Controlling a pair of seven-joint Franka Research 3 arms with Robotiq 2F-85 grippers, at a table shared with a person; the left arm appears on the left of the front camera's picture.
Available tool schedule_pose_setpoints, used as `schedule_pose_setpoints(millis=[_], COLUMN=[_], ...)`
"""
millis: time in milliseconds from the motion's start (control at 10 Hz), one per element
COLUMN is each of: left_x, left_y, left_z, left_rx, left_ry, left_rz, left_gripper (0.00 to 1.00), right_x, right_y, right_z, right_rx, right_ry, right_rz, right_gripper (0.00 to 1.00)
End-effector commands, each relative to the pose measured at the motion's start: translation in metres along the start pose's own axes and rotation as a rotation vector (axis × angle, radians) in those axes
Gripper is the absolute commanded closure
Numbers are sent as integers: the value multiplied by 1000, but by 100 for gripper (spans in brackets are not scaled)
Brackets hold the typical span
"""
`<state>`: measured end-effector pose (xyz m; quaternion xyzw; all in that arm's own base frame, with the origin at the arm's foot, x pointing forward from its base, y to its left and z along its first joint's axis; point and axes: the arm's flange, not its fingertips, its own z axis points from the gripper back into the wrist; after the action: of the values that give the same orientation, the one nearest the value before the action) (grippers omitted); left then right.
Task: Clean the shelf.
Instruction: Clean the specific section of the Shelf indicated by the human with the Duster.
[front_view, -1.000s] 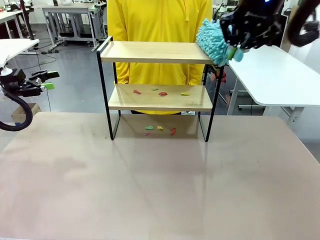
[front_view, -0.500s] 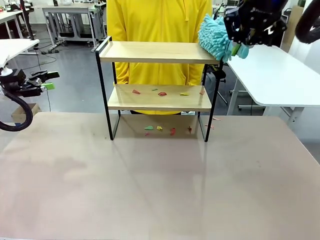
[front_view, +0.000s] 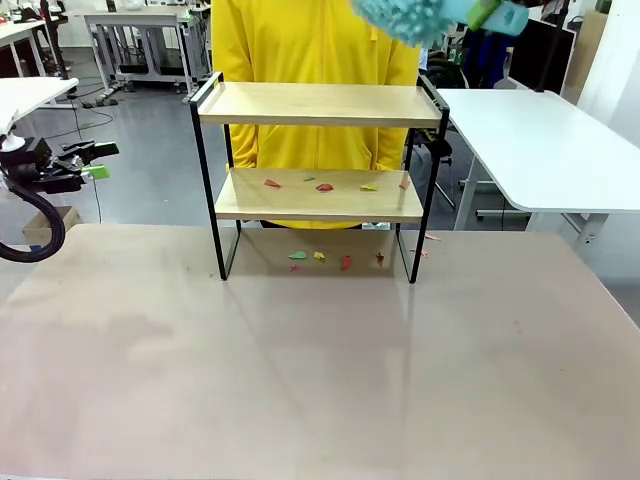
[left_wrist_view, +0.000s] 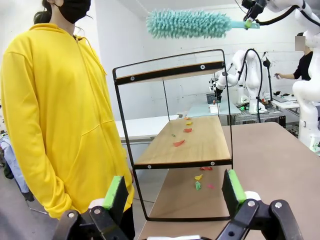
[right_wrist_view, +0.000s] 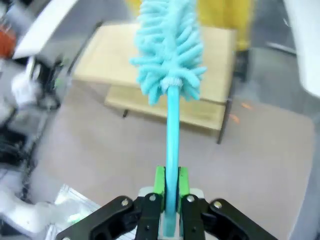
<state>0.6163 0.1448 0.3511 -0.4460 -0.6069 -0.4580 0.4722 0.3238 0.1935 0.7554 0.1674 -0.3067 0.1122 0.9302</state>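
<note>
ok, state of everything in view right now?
shelf: upright on table, top board bare
scraps: some on lower board, others on table beneath
duster: raised above the shelf, clear of it
right gripper: jaws shut on duster handle
left gripper: jaws open, empty

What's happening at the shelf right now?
The right pincer is shut on the handle of a teal duster, held in the air above the shelf. Its top board looks bare, but coloured scraps lie on the lower board and on the table beneath. The left pincer is open, off to the side. A person in yellow stands behind the shelf.
</note>
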Motion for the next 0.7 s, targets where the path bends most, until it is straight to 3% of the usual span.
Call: schedule_pose_setpoints(millis=[0, 300, 600], left_x=[2, 2, 2], left_y=[-2, -2, -2], left_z=[-1, -1, -1], left_rx=[0, 0, 0], left_ry=[3, 3, 3], left_rz=[-7, -7, -7], left_gripper=[0, 0, 0], right_x=[-17, -39, -72], right_y=[-17, -22, -50], right_z=[-5, -18, -48], right_rx=[259, 374, 253], right_ry=[123, 452, 634], right_rz=[189, 465, 619], right_gripper=[87, 87, 87])
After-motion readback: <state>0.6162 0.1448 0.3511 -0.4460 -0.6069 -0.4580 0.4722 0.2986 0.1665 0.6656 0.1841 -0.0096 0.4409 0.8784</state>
